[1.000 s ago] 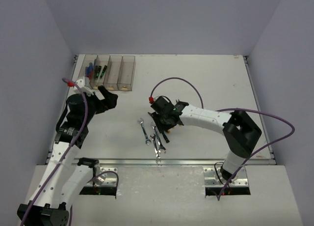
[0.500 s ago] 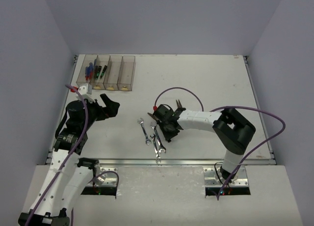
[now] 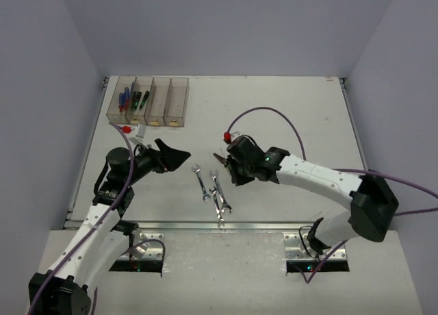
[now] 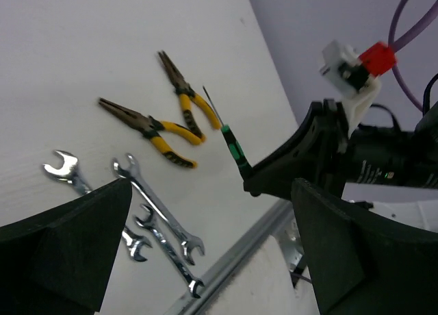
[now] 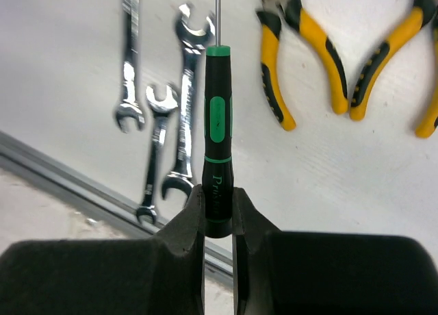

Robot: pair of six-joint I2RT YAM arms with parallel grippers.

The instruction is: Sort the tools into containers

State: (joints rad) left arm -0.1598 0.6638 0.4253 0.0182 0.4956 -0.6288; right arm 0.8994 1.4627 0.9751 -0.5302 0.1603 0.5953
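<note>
Right end effector (image 5: 217, 207) is clamped on the butt of the black-and-green screwdriver (image 5: 217, 123), whose shaft points straight ahead of the fingers. Wrenches (image 5: 159, 116) and two yellow pliers (image 5: 301, 55) lie on the tabletop (image 5: 68, 61) below and ahead of it. Left end effector (image 4: 209, 212) has its fingers wide apart and holds nothing.

Containers (image 3: 161, 96) far left on table (image 3: 294, 109), wrenches (image 3: 201, 183) centre, pliers (image 4: 149, 127) just beside them

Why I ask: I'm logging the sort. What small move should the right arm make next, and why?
Probably move toward the open left gripper for a handover: the right gripper is clamped on the black-and-green screwdriver, and matching screwdrivers lie in the second bin from the left, on the left arm's side.
</note>
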